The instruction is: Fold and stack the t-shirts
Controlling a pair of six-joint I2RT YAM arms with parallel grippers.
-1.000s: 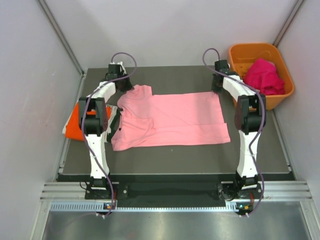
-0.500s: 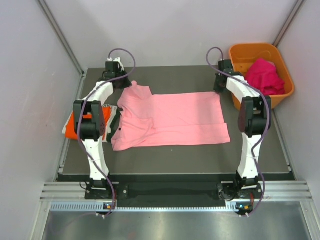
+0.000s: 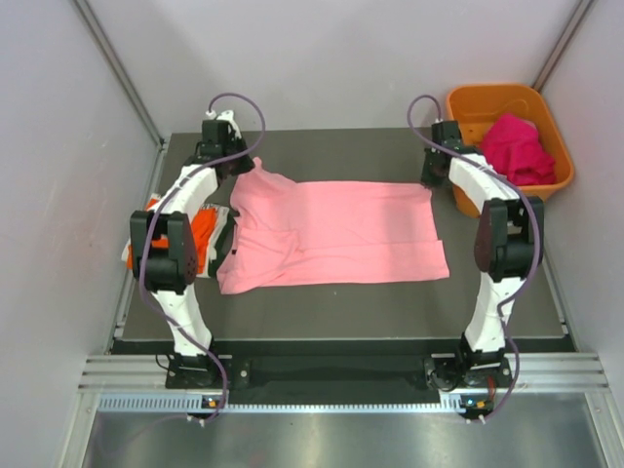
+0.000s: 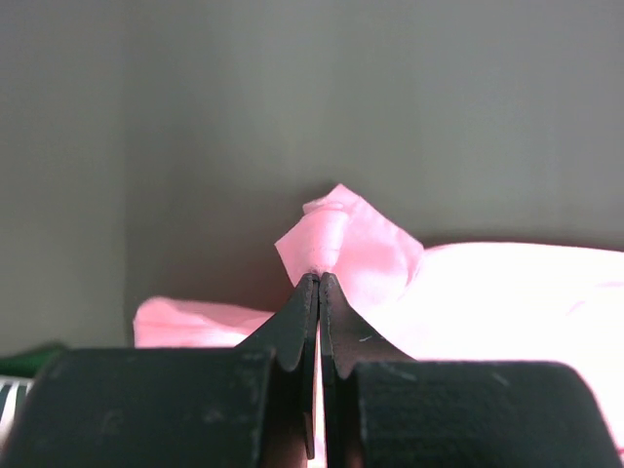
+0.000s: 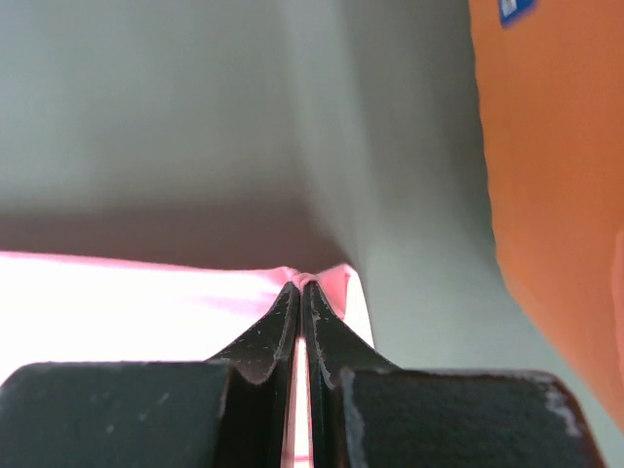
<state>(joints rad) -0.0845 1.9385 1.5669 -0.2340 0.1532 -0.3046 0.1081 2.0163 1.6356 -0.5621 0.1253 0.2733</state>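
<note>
Light pink t-shirt [image 3: 336, 234] lies spread flat, rumpled leftward, far corners pinched by left pincer [image 4: 319, 277] and right pincer [image 5: 300, 285].

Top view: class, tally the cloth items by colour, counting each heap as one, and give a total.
pink shirt: 1
orange shirt: 1
magenta heap in the basket: 1
Total: 3
</note>
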